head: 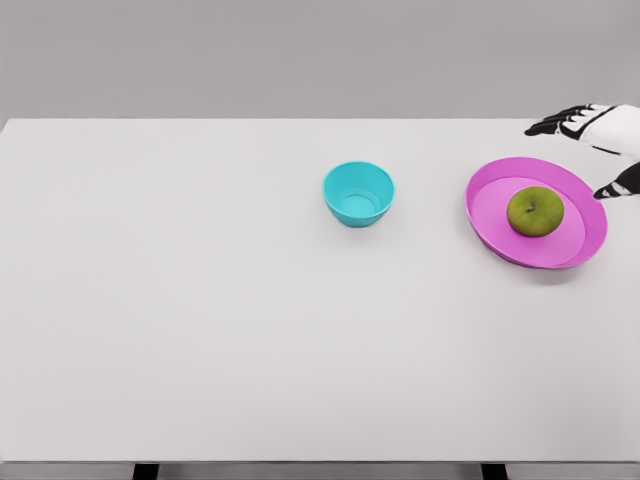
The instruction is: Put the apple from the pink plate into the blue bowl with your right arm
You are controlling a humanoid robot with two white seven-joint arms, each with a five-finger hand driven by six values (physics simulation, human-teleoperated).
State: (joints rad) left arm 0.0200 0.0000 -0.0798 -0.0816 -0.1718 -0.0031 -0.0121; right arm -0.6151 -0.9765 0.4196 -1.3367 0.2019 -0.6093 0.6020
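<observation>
A green apple (535,211) lies on the pink plate (490,225) at the right of the white table. The blue bowl (358,193) stands upright and empty to the plate's left, about a plate's width away. My right hand (585,150) comes in from the right edge, just above and behind the plate's far right rim. Its fingers (552,124) are spread, with the thumb (612,190) near the plate's right rim, and it holds nothing. The hand does not touch the apple. My left arm does not show.
The white table (200,300) spans nearly the whole view, with its far edge at the top and its front edge near the bottom. A grey wall lies behind it.
</observation>
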